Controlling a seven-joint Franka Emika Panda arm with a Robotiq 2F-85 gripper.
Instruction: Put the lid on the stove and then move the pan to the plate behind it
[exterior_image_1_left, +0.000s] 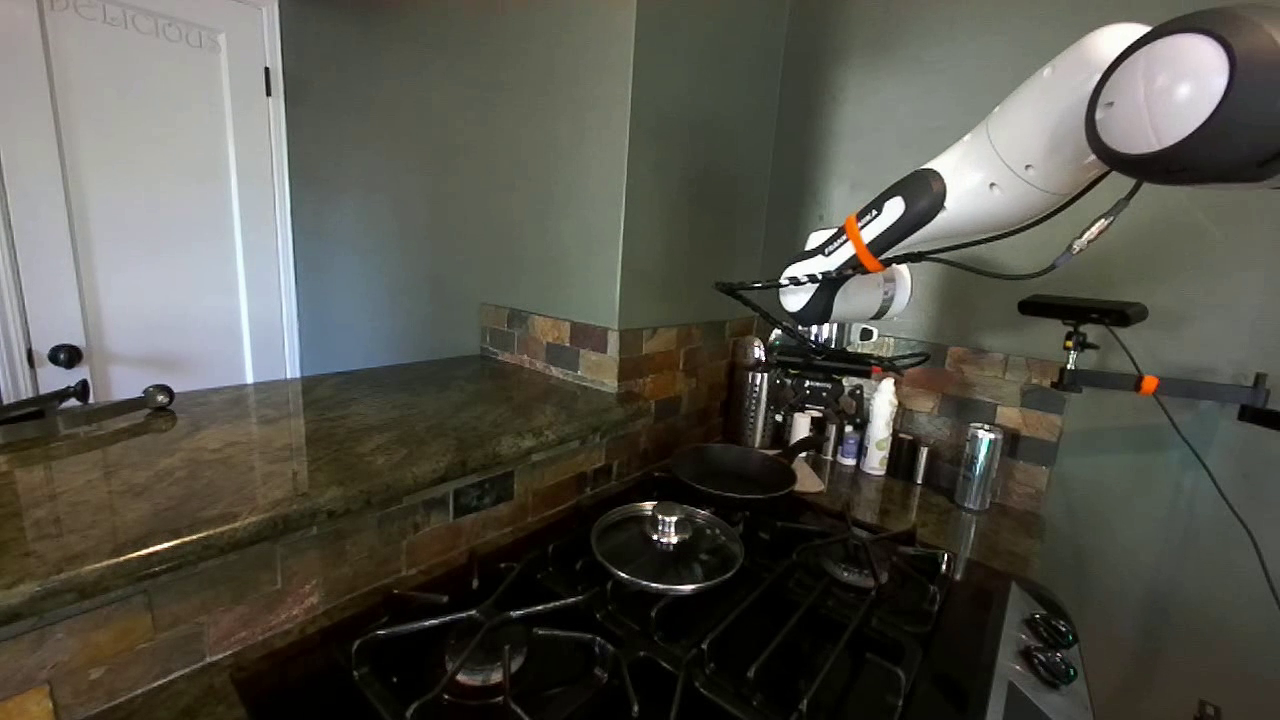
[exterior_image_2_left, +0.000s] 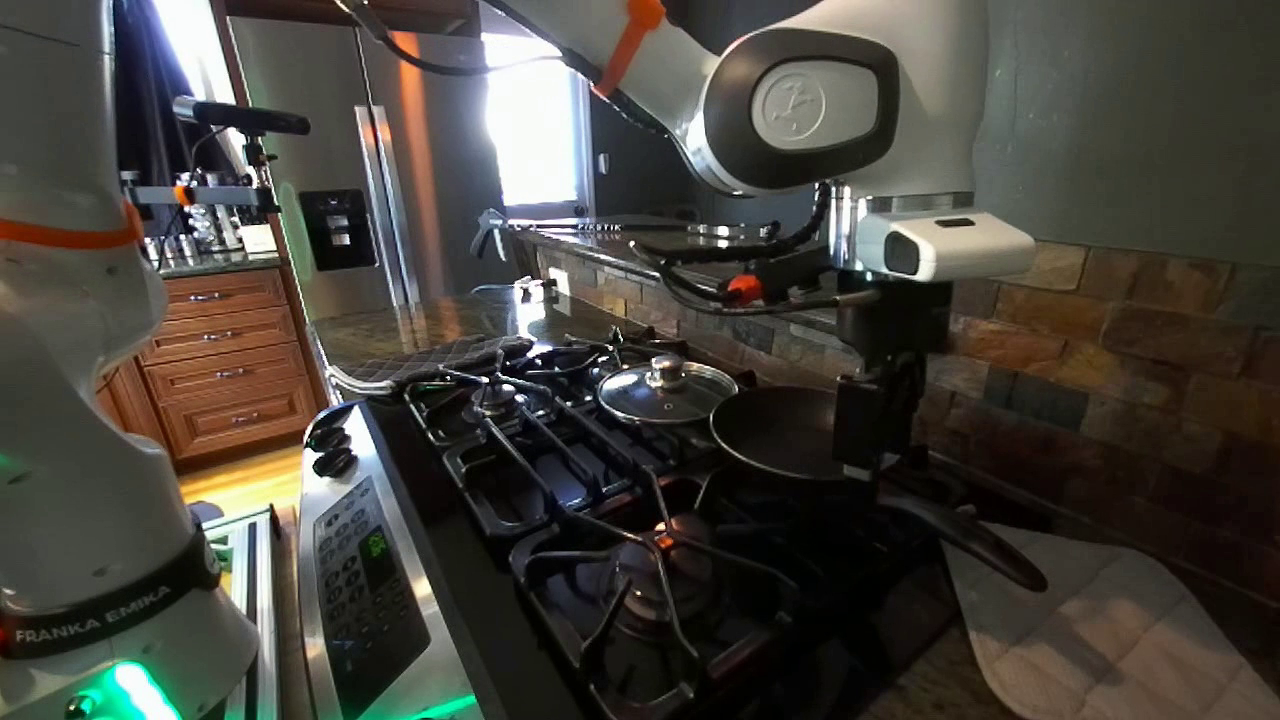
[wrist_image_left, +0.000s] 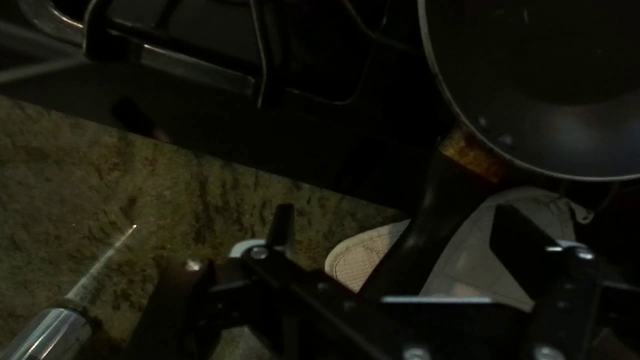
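Observation:
The lid (exterior_image_1_left: 640, 570) lies flat on the stove's grates, its knob up; it also shows in an exterior view (exterior_image_2_left: 668, 400). The stove (exterior_image_2_left: 540, 485) is black with iron grates. The dark pan (exterior_image_2_left: 775, 430) sits on the stove beside the lid, by the tiled wall; it also shows in an exterior view (exterior_image_1_left: 733, 472) and the wrist view (wrist_image_left: 550, 90). My gripper (wrist_image_left: 397, 215) is open above the pan's handle (wrist_image_left: 415, 240), which runs between the spread fingers in the wrist view. In an exterior view the gripper (exterior_image_2_left: 868, 430) points down over the pan's handle side. No plate shows.
A pale quilted pad (exterior_image_2_left: 1120, 620) lies on the counter under the handle's end. A steel canister (exterior_image_1_left: 978, 466), a white spray bottle (exterior_image_1_left: 880, 428) and several small containers stand by the back wall. A raised granite ledge (exterior_image_1_left: 300, 440) runs along the stove.

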